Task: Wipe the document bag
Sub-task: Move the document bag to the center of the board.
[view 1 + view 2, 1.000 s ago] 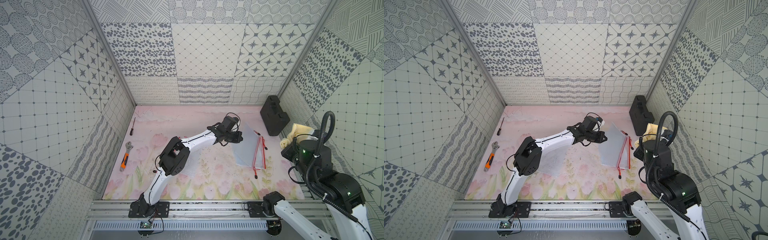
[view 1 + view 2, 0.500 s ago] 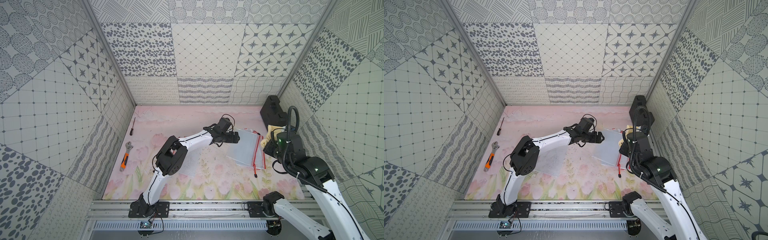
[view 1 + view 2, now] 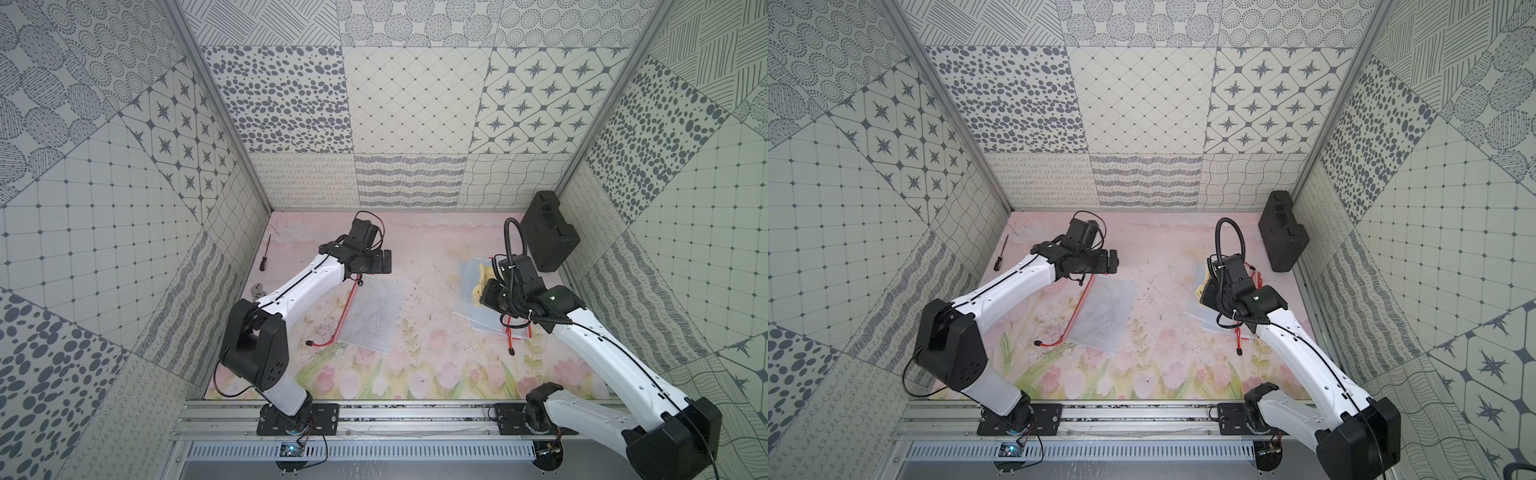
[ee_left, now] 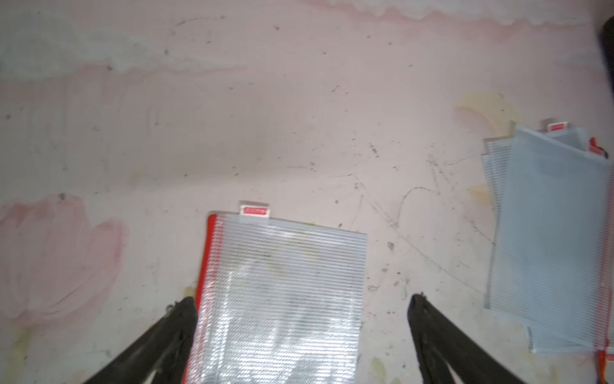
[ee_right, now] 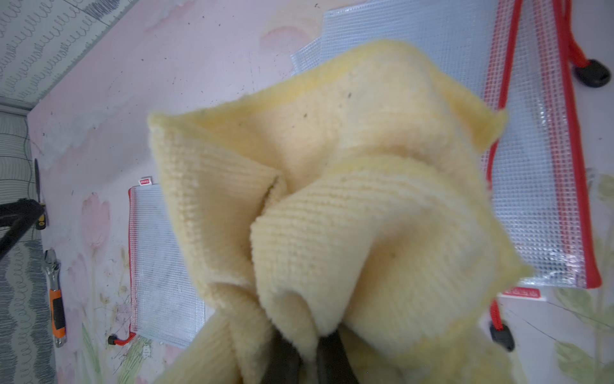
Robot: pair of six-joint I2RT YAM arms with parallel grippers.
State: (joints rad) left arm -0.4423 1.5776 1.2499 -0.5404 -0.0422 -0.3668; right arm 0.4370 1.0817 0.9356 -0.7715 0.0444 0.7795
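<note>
The left tool (image 4: 301,299) hangs released, its two fingers (image 4: 172,332) spread wide with nothing between them. Directly beneath it a lone document bag (image 4: 282,282) lies flat on the table (image 3: 432,257). The bag is clear mesh with a red zip edge running close beside one finger, and no contact shows. In both top views the bag reaches from under the tool back toward the arm's base, with a red pull cord trailing off its corner.

The right tool (image 5: 307,359) is clenched on a bunched yellow cloth (image 5: 332,199). The cloth billows out ahead of the fingertips and hides most of what lies in front. Under and beyond the cloth sit the stacked document bags (image 5: 531,199), overlapping and skewed, with red edges and black-tipped cords. Whether the cloth presses on them cannot be told.

A black case (image 3: 546,232) stands just beyond the right tool, near the stack. To the outer side of the left tool, a screwdriver (image 3: 265,257) and an orange-handled wrench (image 5: 55,299) lie by the wall, apart from the bags. The two tools are well apart.
</note>
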